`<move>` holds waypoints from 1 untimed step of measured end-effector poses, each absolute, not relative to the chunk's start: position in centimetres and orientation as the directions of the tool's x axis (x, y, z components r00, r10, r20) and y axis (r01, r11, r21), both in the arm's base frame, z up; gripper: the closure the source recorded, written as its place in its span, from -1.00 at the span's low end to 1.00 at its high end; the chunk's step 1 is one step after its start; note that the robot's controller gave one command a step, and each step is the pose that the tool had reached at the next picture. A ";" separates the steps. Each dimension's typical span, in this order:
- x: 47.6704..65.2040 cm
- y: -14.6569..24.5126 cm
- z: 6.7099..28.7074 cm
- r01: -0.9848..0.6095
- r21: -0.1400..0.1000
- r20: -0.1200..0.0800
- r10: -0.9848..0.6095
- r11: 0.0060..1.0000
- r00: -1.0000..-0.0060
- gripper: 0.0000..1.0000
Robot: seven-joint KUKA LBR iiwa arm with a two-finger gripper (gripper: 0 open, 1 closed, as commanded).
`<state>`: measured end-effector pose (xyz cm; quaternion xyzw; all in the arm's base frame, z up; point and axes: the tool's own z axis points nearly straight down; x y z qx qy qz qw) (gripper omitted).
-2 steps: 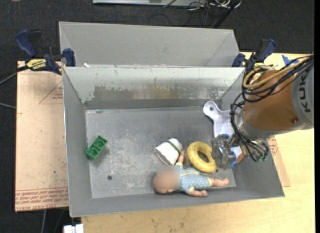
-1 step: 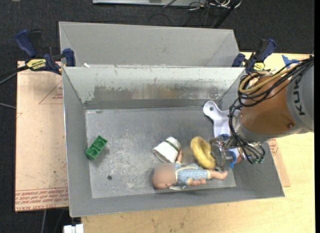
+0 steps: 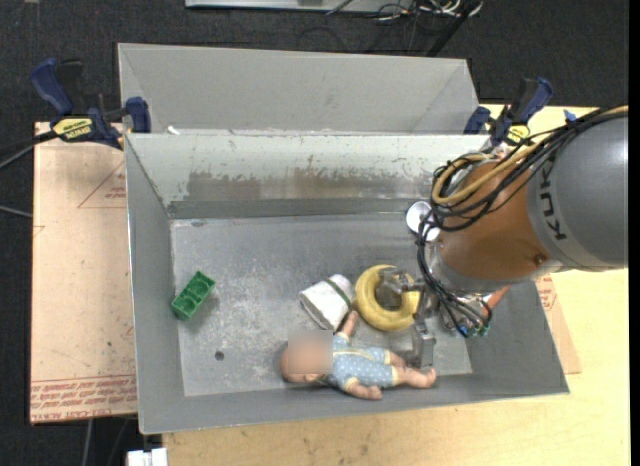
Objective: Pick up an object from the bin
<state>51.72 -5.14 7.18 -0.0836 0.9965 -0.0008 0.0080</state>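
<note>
Camera view. You have the gripper [image 3: 424,352] low inside the bin [image 3: 150,254], right of centre in the lower part of the frame. Its tip stands at the leg end of a baby doll [image 3: 345,364] in pale blue clothing. The doll lies lengthwise along the bin's lower wall, head to the left and legs to the right.

Just above the doll's legs a yellow ring [image 3: 383,299], shaped like a thick roll, lies flat beside the gripper. A white cup [image 3: 326,301], tipped on its side, lies close against the ring's left edge. A green block [image 3: 192,295] sits well apart at the left of the floor.

End effector: you cannot tell from this angle whether it is spread or pressed together, because the arm [image 3: 500,234] masks much of it. Nothing is seen pinched in it.

Handling, as a judgement: the doll is likely light.
- **Head:** it looks hard, smooth and round, and would probably slip out of a pinch.
- **Clothed body:** it should give a little under pressure and so offers the better hold.
- **Limbs:** they are thin, and the doll may dangle or twist if you lift by them.

You would do best to take it across the torso or the upper legs, where it is narrow. Watch the ring close by, which could snag, and the wall below, which leaves little room
</note>
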 end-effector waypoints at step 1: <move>51.6 -5.1 7.1 -0.167 -0.002 -0.011 -0.167 0.986 -0.986 1.00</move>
